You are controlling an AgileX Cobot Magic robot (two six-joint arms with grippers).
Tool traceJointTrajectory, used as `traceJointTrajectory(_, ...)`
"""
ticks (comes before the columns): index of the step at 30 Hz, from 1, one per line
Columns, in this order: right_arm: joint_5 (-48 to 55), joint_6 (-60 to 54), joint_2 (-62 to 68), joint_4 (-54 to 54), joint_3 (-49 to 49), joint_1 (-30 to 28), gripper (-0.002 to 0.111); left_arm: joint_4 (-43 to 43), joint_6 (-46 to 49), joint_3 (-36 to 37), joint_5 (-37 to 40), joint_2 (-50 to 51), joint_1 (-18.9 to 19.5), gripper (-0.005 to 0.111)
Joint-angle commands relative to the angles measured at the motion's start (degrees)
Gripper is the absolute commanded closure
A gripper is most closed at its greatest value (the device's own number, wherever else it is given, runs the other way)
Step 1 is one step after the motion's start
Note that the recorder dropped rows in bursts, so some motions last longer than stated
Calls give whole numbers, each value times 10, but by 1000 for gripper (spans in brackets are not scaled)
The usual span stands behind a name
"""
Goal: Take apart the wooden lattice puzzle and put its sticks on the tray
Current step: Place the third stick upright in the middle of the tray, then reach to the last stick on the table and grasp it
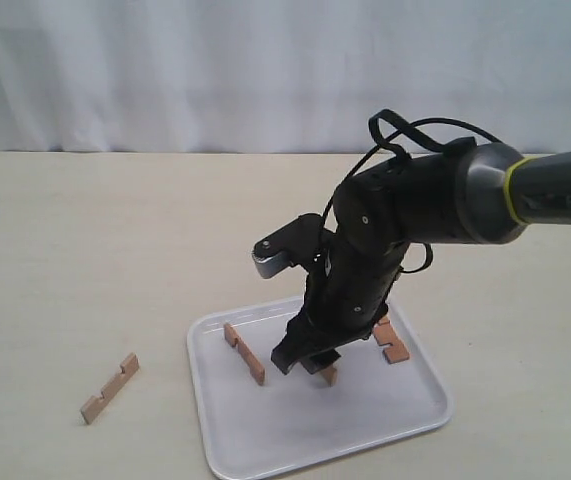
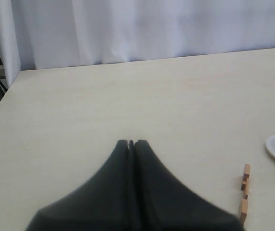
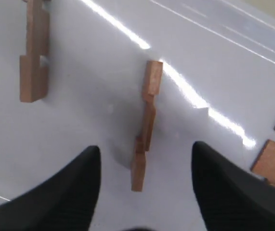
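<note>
my right fingers (image 3: 72,192) stand well apart, low over the tray (image 3: 79,120), with one stick (image 3: 145,120) lying on the white floor in the gap between them. it seems to touch neither finger, so i judge it is resting on the tray and not held. two more sticks (image 3: 33,53) (image 3: 274,161) lie on the tray to either side, clear of each other, which leaves room to set each one down without knocking its neighbours.

the lattice is fully apart: i see no crossed pieces anywhere. the fourth stick (image 1: 110,388) lies alone on the worktop (image 1: 65,250), well off the tray, on the left arm's side, so i reckon that one is left to fetch.

the right wrist camera gives me the open gap and the notches up close, but not the stray stick. the exterior view shows that stick and the whole tray, and the fingers' gap too. the left wrist camera shows my left fingers (image 2: 149,187) pressed together on nothing, above bare worktop, with the stray stick and a corner of the tray at the edge of its view.
</note>
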Motion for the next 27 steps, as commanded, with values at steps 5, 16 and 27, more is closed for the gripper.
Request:
traceJointTrajectory(5,30,13,-3,25,-38,0,40,0,-2,1,-8,0,-1,107)
traceJointTrajectory(16,16,-73,-13,181,-62,0,40,-1,-2,1,-9,0,-1,107)
traceJointTrajectory(27,-82,-147,-13,260,-62,69,40,-1,-2,1,-9,0,-1,107)
